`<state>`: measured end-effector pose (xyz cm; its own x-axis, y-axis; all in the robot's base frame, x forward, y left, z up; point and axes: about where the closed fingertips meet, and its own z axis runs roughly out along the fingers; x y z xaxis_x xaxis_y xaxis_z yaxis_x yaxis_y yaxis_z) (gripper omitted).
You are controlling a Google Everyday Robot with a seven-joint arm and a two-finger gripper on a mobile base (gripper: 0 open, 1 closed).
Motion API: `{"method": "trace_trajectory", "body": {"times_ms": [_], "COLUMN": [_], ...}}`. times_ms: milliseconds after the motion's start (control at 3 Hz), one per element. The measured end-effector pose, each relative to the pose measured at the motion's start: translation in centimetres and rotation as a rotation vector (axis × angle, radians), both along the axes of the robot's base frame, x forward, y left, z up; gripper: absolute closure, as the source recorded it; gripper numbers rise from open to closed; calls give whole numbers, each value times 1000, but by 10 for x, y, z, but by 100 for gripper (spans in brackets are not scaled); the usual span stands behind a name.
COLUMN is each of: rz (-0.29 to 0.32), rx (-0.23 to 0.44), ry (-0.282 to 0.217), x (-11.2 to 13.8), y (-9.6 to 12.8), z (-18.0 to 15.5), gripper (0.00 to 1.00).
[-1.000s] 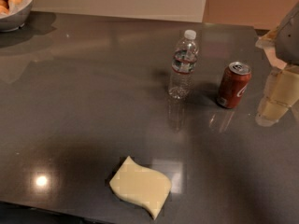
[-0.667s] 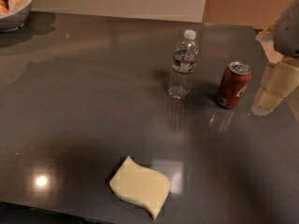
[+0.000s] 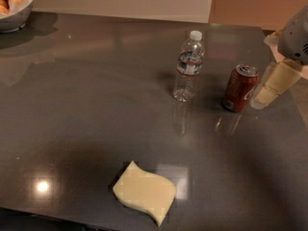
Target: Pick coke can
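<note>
The jaws are not showing their gap clearly, so I cannot tell if they are wide or narrow; the gripper (image 3: 268,88) is hanging at the right edge of the frame, with its pale lower part reaching down and to the left, the tip just beside the coke can (image 3: 240,88) and well above the table (image 3: 86,105). The coke can is standing upright in the right middle of the frame, to the right of the water bottle (image 3: 187,66) and apart from it. I am judging the can as stiff but thin-walled, so a hard squeeze is risking a dent, and its smooth round side is looking slippery; if it is empty it is light and is tipping easily when pushed. The best hold is probably across the middle of the body, from both sides, below the silver top. The arm is coming in from the upper right, the grey wrist tilted downward toward the can. A yellow sponge (image 3: 144,192) is lying in the lower centre and a bowl (image 3: 14,6) is sitting in the upper left, both well apart from the can
</note>
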<state>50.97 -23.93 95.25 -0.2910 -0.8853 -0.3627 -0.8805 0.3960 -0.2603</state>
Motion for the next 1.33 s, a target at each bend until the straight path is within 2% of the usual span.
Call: {"method": "trace_trajectory", "body": {"times_ms": [667,1333], "rz": [-67,-103], "rx": [143,261], "ry": [-34,8], "x": [31,44], "y": [-11,-16], "z": [-29,-55], "gripper": [0,0]}}
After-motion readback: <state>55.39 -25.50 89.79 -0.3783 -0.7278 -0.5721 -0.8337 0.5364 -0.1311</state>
